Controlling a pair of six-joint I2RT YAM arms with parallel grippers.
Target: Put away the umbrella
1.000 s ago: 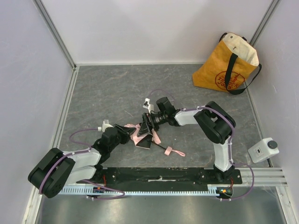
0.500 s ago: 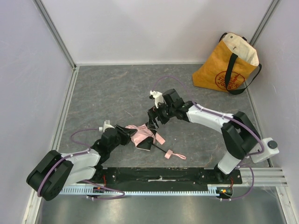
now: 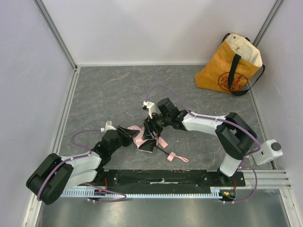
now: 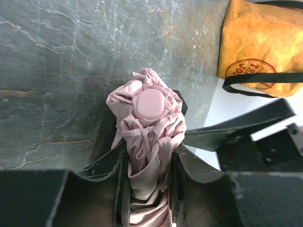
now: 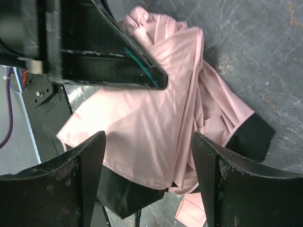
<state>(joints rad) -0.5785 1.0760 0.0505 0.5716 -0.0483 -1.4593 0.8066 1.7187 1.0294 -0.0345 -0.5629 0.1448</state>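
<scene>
The pale pink umbrella (image 3: 143, 137) lies half folded on the grey floor near the front middle, its black shaft running right to the pink handle and strap (image 3: 176, 156). My left gripper (image 3: 129, 137) is shut on the umbrella's bunched fabric near its tip; the left wrist view shows the pink folds (image 4: 149, 142) squeezed between my fingers, with the round pink cap (image 4: 150, 104) beyond them. My right gripper (image 3: 152, 127) is open and hangs just above the canopy from the right; in the right wrist view the pink fabric (image 5: 151, 113) fills the gap between its spread fingers.
A yellow tote bag (image 3: 232, 66) stands open at the back right corner, also in the left wrist view (image 4: 262, 45). A small white device (image 3: 267, 151) sits on the right rail. White walls enclose the floor on three sides.
My right gripper rose and swung away to the right, then came back down and left over the umbrella's canopy. My left gripper has kept its hold and hardly moved.
</scene>
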